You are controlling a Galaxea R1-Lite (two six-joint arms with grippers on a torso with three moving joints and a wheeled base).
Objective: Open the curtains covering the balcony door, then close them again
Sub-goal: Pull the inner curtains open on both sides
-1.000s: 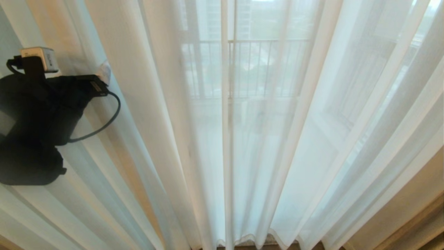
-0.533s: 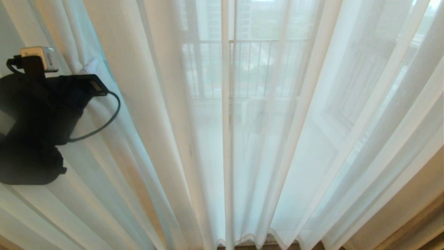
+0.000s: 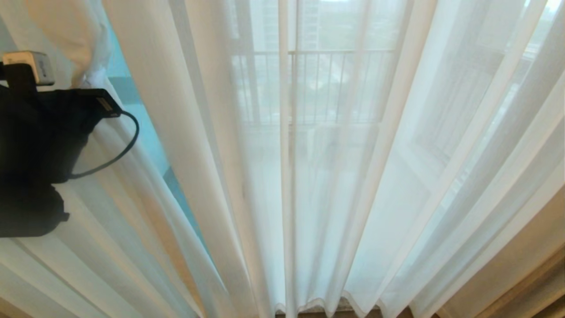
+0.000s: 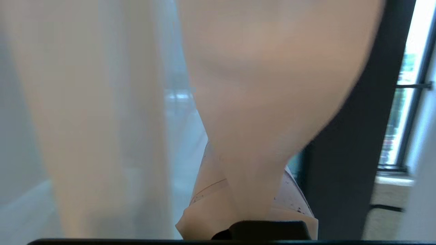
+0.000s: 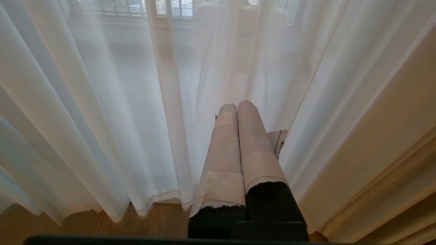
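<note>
Left gripper (image 4: 248, 190) pinched a curtain (image 3: 84, 53) fold that hid its fingers; right gripper (image 5: 238, 109) pressed together; its label (image 5: 278, 143) unreadable.

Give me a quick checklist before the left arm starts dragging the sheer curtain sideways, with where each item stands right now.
1. Left claw shut on the curtains: ok, a bunch of sheer fabric is pinched between its taped fingers.
2. Gap started: ok, a strip of bare glass shows beside the left claw in the head view.
3. Balcony door frame near the left claw: cannot tell how much room is left.
4. Right claw out of the way: ok, shut, empty, low near the hems.
5. Fabric free at the floor: ok, hems hang loose above the wood.
6. Curtain rail overhead: cannot tell, out of view.
</note>
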